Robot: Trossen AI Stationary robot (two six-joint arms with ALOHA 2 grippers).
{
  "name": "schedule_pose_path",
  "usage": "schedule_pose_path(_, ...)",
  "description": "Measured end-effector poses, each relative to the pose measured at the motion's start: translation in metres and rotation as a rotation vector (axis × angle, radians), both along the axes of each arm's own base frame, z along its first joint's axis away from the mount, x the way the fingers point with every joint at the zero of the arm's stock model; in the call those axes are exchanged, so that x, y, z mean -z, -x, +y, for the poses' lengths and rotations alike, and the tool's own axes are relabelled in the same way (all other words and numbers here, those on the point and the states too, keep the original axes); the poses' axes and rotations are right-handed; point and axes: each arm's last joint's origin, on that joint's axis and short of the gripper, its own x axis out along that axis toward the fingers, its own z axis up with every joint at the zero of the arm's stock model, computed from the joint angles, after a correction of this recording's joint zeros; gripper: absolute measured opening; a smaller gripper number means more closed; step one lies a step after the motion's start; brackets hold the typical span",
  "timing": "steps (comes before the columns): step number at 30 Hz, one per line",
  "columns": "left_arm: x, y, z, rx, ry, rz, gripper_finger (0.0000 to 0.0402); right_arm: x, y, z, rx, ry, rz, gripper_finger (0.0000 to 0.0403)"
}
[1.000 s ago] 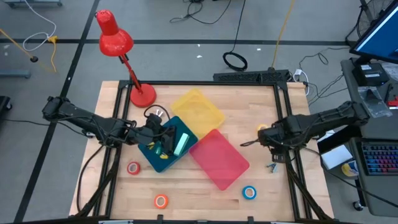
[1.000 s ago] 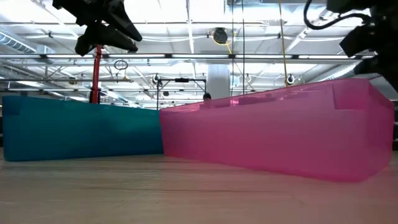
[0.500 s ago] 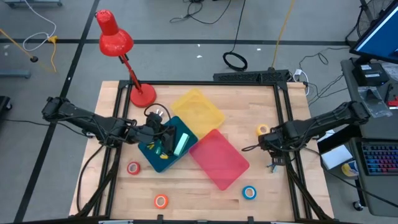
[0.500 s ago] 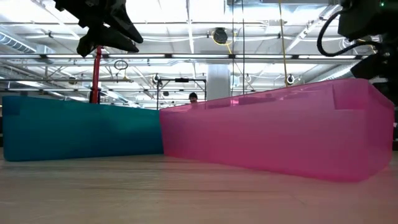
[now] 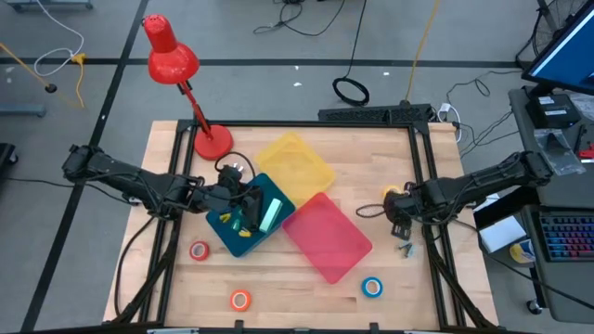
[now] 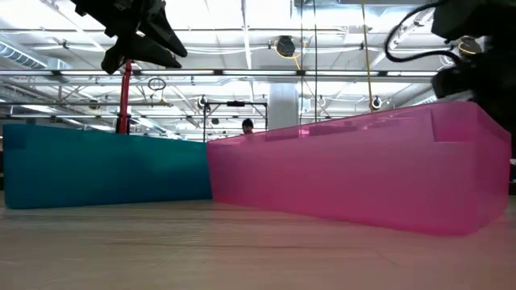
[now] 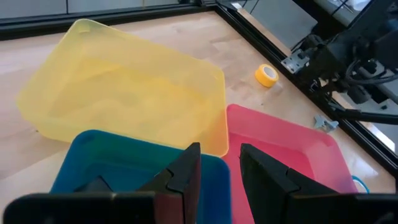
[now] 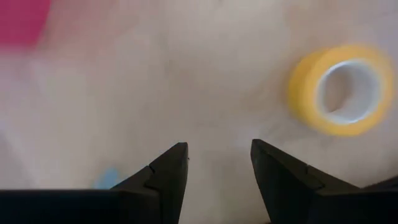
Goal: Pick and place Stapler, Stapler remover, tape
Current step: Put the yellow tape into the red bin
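Tape: yellow roll [image 5: 393, 193] lies flat on the wood just beside the right claw [image 5: 367, 211], a little behind it; blue roll [image 5: 372, 287] well in front of that claw near the table's front edge; orange roll [image 5: 240, 299] and red roll [image 5: 200, 250] in front of the left claw [image 5: 249, 210].
Staple remover: small grey piece [image 5: 405, 248] by the right rail, close under the right arm.
Right claw: low over bare wood, fingers [image 8: 163, 174] parted with nothing between them; pink tray [image 5: 327, 236] just to its inner side.
Left claw: above the blue tray [image 5: 229, 234], fingers [image 7: 185, 176] a narrow gap apart, holding nothing that I can see.
Blue tray: a pale green thing [image 5: 270, 214] lies inside, right under the left claw.
Yellow tray [image 5: 294, 163]: just beyond the left claw, touching the blue tray.
Lamp [image 5: 174, 65]: red, at the back left corner.
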Motion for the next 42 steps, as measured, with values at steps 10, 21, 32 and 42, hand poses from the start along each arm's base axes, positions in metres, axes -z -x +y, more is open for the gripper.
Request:
schedule_pose_path(10,-0.005,-0.004,0.005,0.007,-0.039,-0.035,0.0113,-0.005,-0.014,-0.026,0.441,-0.007,-0.122,0.0169)
schedule_pose_path(21,-0.006,-0.004,0.004,0.028,-0.066,-0.030,0.0113,-0.001,-0.022,-0.066,0.717,-0.043,-0.165,0.0169)
schedule_pose_path(32,-0.005,-0.004,0.004,0.055,-0.084,-0.016,0.0113,0.009,-0.016,-0.071,0.764,-0.075,-0.116,0.0169)
schedule_pose_path(42,-0.005,-0.004,0.004,0.063,-0.098,-0.010,0.0113,0.043,-0.018,-0.073,0.829,-0.081,-0.127,0.0169)
